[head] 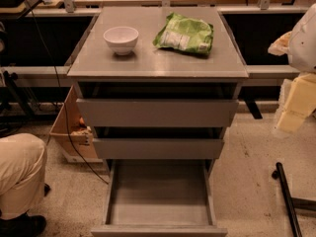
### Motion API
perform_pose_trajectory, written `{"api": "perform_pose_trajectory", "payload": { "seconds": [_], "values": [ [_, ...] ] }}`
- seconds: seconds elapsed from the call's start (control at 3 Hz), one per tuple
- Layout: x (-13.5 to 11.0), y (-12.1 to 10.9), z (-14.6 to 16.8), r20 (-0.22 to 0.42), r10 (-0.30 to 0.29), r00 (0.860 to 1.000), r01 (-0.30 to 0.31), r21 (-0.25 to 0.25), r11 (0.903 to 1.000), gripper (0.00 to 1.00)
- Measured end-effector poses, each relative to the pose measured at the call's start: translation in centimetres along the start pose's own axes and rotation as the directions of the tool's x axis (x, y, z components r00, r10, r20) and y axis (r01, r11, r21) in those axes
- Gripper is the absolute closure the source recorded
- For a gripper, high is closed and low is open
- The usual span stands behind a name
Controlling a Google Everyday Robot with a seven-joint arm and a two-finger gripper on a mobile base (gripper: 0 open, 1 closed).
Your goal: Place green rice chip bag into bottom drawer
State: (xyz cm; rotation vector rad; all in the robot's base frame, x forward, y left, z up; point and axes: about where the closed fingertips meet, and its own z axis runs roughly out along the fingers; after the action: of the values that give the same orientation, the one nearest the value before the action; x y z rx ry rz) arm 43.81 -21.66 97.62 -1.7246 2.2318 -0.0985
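The green rice chip bag [185,33] lies flat on the grey cabinet's top [158,65], toward the back right. The bottom drawer [159,194] is pulled far out toward me and holds nothing. The two drawers above it stand slightly out. My gripper [287,73] hangs at the right edge of the view, beside the cabinet and above the level of the bag. It is open and empty, well to the right of the bag and apart from it.
A white bowl [121,39] stands on the cabinet top, left of the bag. A cardboard box [69,130] and a cable sit on the floor at left. A person's leg [19,174] is at lower left. A black stand leg [289,201] lies at lower right.
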Motion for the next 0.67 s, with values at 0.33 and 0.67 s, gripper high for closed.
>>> {"api": "perform_pose_trajectory", "payload": {
  "seconds": [0.33, 0.67],
  "values": [
    [-0.3, -0.3, 0.2, 0.004, -0.003, 1.000, 0.003, 0.005, 1.0000, 0.00],
    [-2.1, -2.2, 1.5, 0.026, -0.023, 0.999, 0.022, 0.036, 0.9991, 0.00]
  ]
}}
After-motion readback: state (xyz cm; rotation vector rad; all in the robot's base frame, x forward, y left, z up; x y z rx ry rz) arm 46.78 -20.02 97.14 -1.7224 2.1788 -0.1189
